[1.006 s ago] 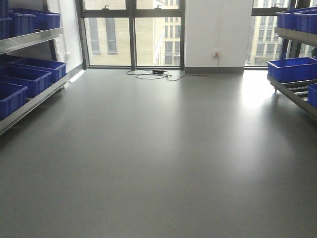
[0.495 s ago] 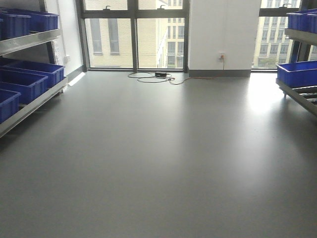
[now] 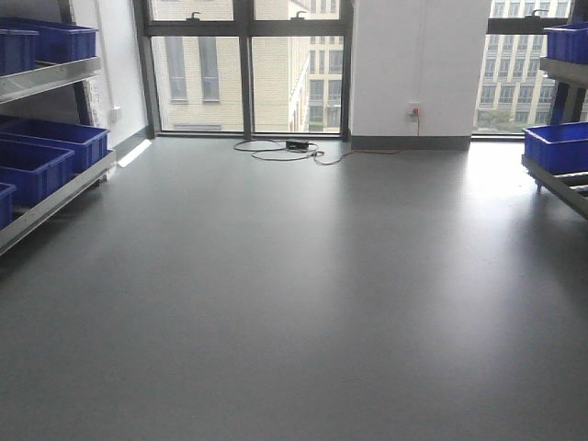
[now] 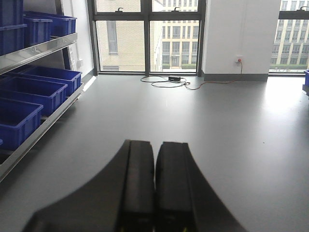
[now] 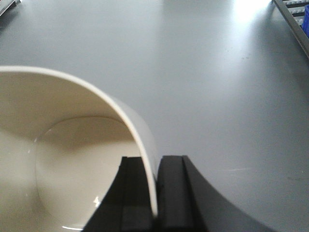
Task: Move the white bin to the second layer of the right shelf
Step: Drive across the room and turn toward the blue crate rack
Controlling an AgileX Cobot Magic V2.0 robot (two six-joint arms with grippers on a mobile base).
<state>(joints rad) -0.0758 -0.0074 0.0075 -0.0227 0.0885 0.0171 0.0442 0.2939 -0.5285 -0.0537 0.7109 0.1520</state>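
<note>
The white bin [image 5: 58,145] fills the left of the right wrist view, a glossy cream tub held above the grey floor. My right gripper [image 5: 152,166] is shut on its rim, one finger inside the wall and one outside. My left gripper [image 4: 154,150] is shut and empty, its two dark fingers pressed together over the floor. The right shelf [image 3: 562,179] shows at the right edge of the front view with a blue crate [image 3: 559,145] on it; a corner of its roller level [image 5: 294,19] shows in the right wrist view.
A left shelf [image 3: 46,78] holds several blue crates [image 3: 37,165], also in the left wrist view [image 4: 34,92]. Cables [image 3: 285,150] lie on the floor by the windows. A white wall pillar [image 3: 418,64] stands at the back. Grey floor [image 3: 294,294] lies between the shelves.
The front view has moved slightly forward: the left shelf has slid toward the left edge and the right shelf toward the right edge, and less of the right shelf shows.
</note>
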